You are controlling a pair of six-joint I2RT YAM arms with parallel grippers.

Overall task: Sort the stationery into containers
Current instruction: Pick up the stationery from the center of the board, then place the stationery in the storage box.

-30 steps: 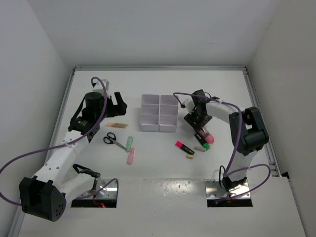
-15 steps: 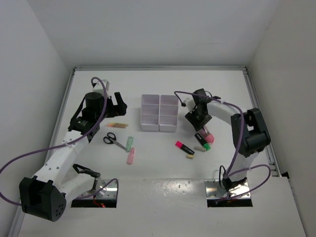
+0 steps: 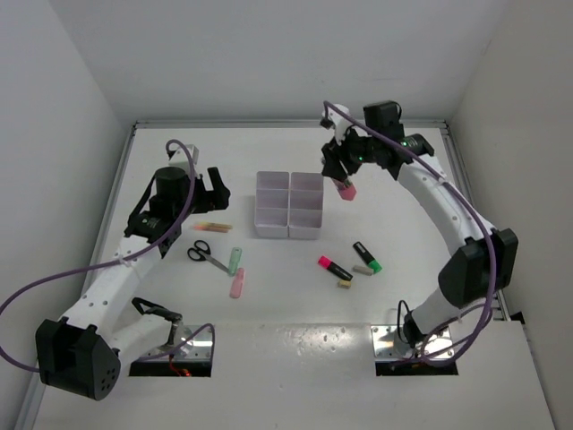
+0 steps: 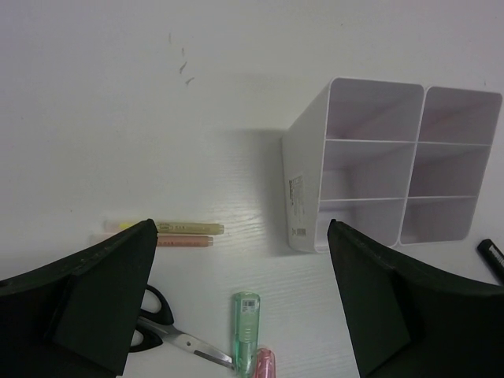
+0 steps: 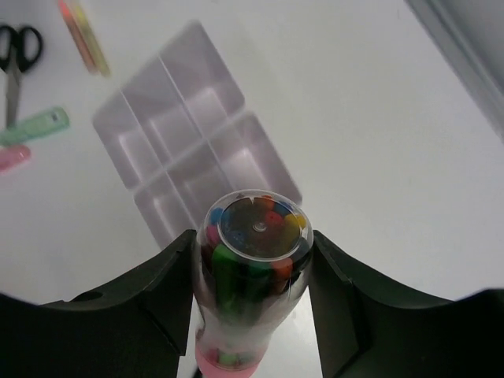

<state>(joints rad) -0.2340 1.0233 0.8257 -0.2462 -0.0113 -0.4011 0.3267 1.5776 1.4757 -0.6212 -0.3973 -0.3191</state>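
Beside tray (image 3: 288,206): scissors (image 3: 206,254), pencils (image 3: 212,226), green stick (image 3: 235,260).

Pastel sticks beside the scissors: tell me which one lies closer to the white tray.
The green stick, right next to the blades of the scissors. The pink stick lies just beyond it, farther from the tray.

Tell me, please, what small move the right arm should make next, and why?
Probably ease the right gripper leftward until the clear container of colourful pieces it grips hangs over a compartment of the white tray. The container is held clear of the table and seems to hang just right of the tray, whose visible compartments look empty.
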